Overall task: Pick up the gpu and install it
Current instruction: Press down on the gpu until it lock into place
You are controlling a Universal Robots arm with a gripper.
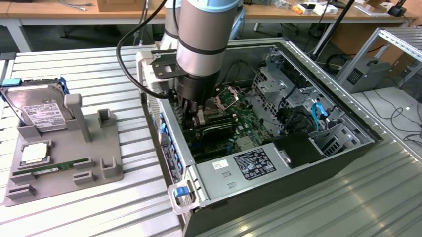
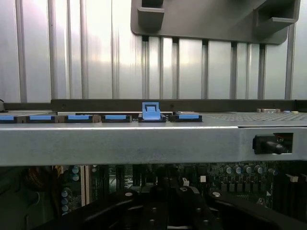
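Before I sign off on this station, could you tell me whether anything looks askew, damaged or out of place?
Nothing stands out. The hard drive stands in the grey holder, with the memory stick standing on its long edge in its slots. The gripper is down inside the open computer case, over the motherboard.

Arm (image 1: 201,39) upright, wrist pointing straight down, fingers (image 1: 195,117) closed together.

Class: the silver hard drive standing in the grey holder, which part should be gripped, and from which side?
Probably its upper edge, pinched across the broad faces, from above. The hard drive stands on edge in the grey holder, whose slot covers its lower end; the top is free.
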